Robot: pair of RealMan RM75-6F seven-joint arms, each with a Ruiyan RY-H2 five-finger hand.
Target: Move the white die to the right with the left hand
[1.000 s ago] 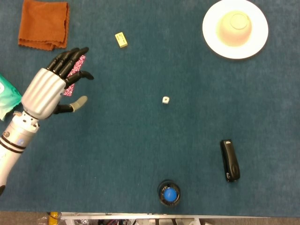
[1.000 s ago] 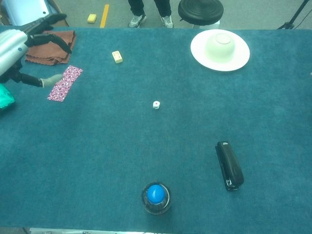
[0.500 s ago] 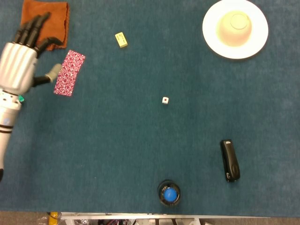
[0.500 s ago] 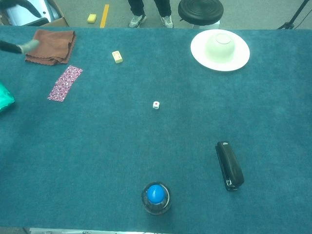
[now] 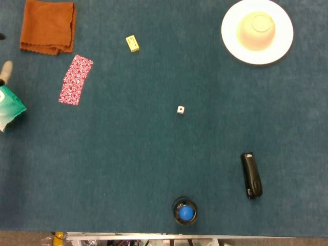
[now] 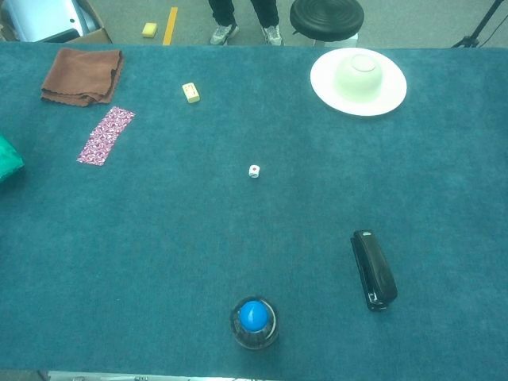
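Observation:
The small white die lies alone on the blue cloth near the table's middle, also seen in the chest view. Of my left hand only a pale fingertip shows at the far left edge of the head view, far from the die; whether its fingers are apart cannot be made out. The chest view shows no hand. My right hand is out of both views.
A brown cloth, a patterned red strip and a green packet lie at the left. A yellow block sits behind the die. White plate with bowl at back right, black stapler and blue-capped jar in front.
My left hand has drawn back leftward, from over the patterned strip to almost off the frame's left edge. The die has stayed where it was.

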